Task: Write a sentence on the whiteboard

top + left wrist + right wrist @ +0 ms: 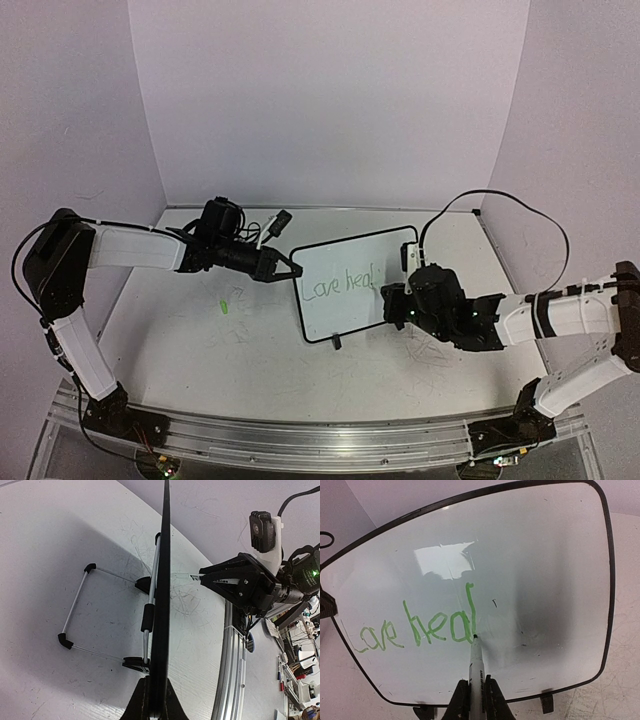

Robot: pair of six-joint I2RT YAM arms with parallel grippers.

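Observation:
The whiteboard [350, 262] stands tilted on the table's middle, with green writing [420, 627] reading "Love heal" on it. My left gripper [293, 270] is shut on the whiteboard's left edge; in the left wrist view its fingers [154, 687] pinch the black frame [162, 580], seen edge-on. My right gripper [475, 690] is shut on a white marker [477, 662], whose tip touches the whiteboard [545, 555] at the foot of the last letter. From above, the right gripper [392, 300] is at the board's right side.
A wire stand [80, 605] props the board from behind. A green marker cap lies on the scribbled tabletop [200, 350] left of the board. An aluminium rail [300, 435] runs along the near edge. Walls enclose the back and sides.

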